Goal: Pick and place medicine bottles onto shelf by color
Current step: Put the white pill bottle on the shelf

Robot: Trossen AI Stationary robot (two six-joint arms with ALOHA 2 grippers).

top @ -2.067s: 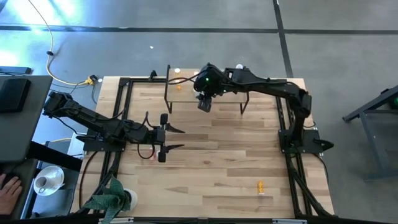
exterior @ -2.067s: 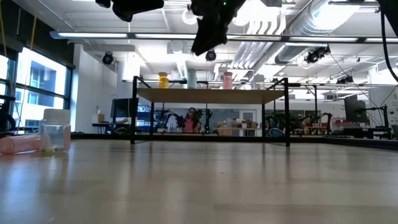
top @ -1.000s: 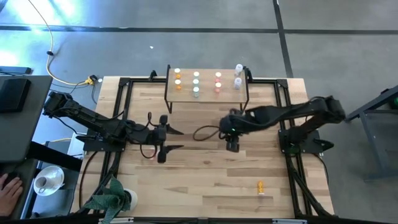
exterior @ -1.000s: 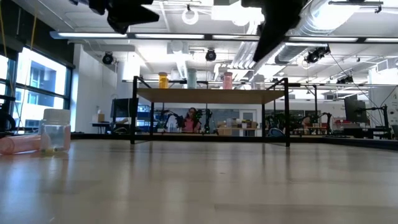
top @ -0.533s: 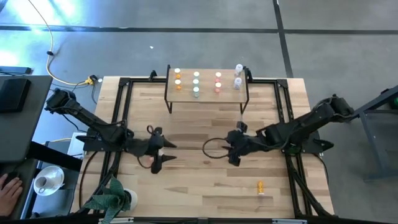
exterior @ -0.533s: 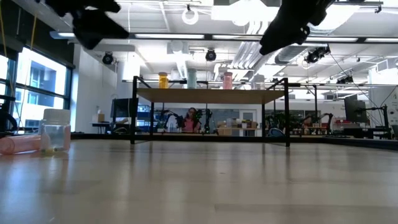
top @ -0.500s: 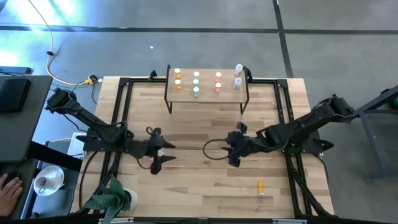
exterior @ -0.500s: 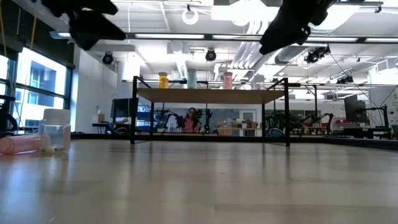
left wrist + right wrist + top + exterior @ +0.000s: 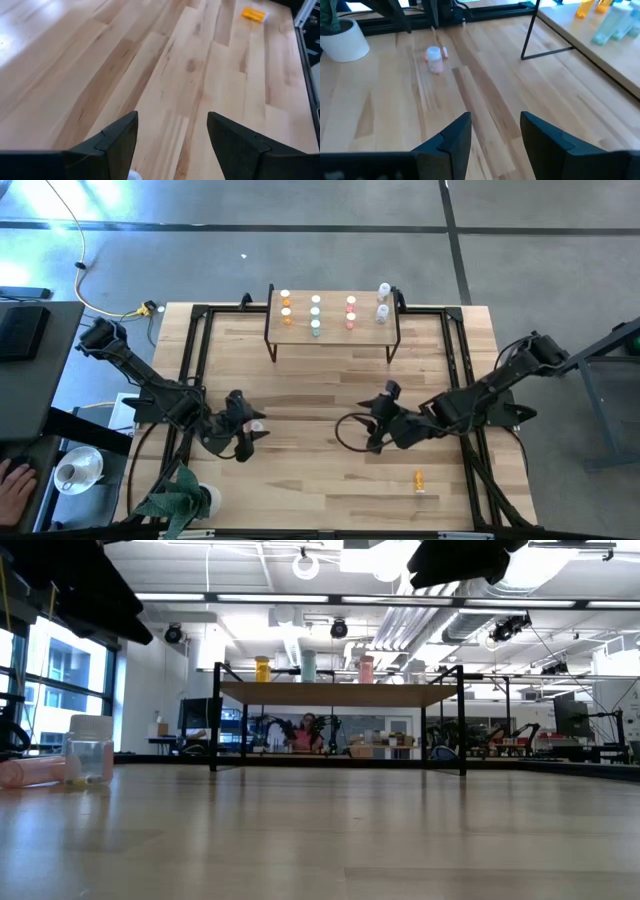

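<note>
Most of the bottles already stand on the shelf [image 9: 333, 330] at top centre of the high view, in columns: orange, green, pink, clear. Three are left, I judge. An orange bottle [image 9: 419, 479] lies on the table [image 9: 330, 480] at lower right, just below and right of my right end effector [image 9: 372, 435], which is spread and empty. A pink bottle [image 9: 257, 425] lies just beside my left end effector [image 9: 243, 444] at lower left, fingers wide apart, holding nothing; the low view shows a clear bottle [image 9: 90, 750] standing by it.
</note>
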